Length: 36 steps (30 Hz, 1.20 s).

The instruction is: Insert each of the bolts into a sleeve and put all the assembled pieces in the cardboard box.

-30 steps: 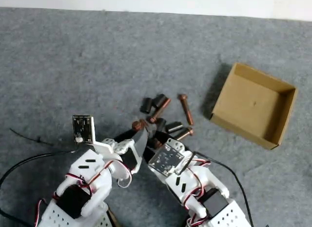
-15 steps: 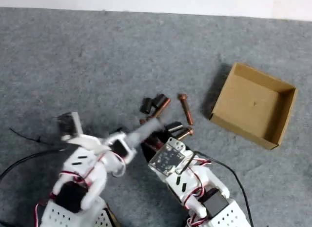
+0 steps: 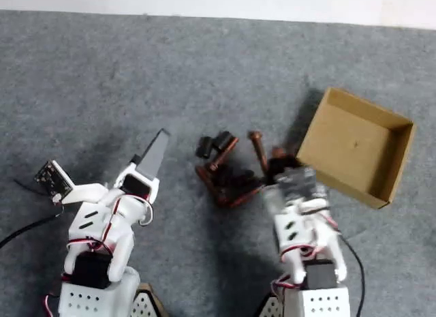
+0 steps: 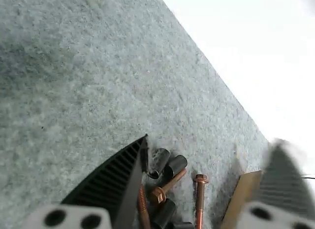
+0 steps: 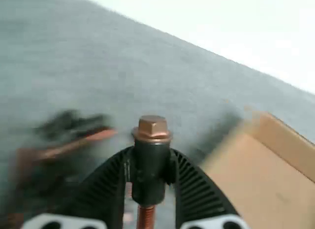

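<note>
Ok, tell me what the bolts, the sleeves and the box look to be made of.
Bolts: metal, probably copper-plated, going by the reddish sheen and hex heads. Sleeves: dull black tubes; whether metal or plastic is unclear. The right pincer grips one sleeve with a bolt through it. Box: plain brown cardboard, matte, with folded walls.

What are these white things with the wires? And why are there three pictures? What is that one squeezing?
They are two small robot arms, a left arm and a right arm, on a grey table. One picture looks down from above. The other two come from little cameras on each arm's wrist. On the table lie loose bolts and loose sleeves, with a cardboard box beside them. The right gripper pinches a black sleeve with a copper bolt pushed through it, close to the box. The left gripper is open and holds nothing.
</note>
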### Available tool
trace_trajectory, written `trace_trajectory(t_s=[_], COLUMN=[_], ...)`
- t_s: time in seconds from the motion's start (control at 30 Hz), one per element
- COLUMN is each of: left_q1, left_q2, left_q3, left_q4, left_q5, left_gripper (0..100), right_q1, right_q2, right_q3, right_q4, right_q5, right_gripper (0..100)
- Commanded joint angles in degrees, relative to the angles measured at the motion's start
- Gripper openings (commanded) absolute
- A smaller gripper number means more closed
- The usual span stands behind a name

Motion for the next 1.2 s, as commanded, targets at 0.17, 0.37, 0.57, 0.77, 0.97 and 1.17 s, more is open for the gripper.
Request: trace_trajectory(t_s=[0.17, 0.37, 0.57, 0.77, 0.97, 1.17], left_q1=[-0.75, -0.75, -0.75, -0.75, -0.75, -0.75], left_q2=[-0.13, -0.13, -0.13, -0.13, -0.13, -0.13], left_q3=[-0.57, -0.22, 0.66, 1.01, 1.01, 1.01], left_q4=[-1.58, -1.58, -1.67, -1.67, -1.67, -1.67], left_q5=[0.18, 0.09, 0.09, 0.09, 0.09, 0.09], left_gripper=[1, 3, 3, 3, 3, 3], right_q1=[7.78, 16.22, 21.67, 26.15, 25.63, 22.73], right_q2=[11.38, 42.77, 73.27, 93.67, 105.36, 105.98], right_q3=[-7.52, -23.43, -42.77, -59.56, -67.91, -68.79], right_q4=[-7.52, -14.64, -14.29, -7.78, -1.27, -1.19], right_q5=[2.55, -2.02, -10.37, -21.27, -25.41, -25.41], right_gripper=[0.5, 0.5, 0.5, 0.6, 10.7, 26.7])
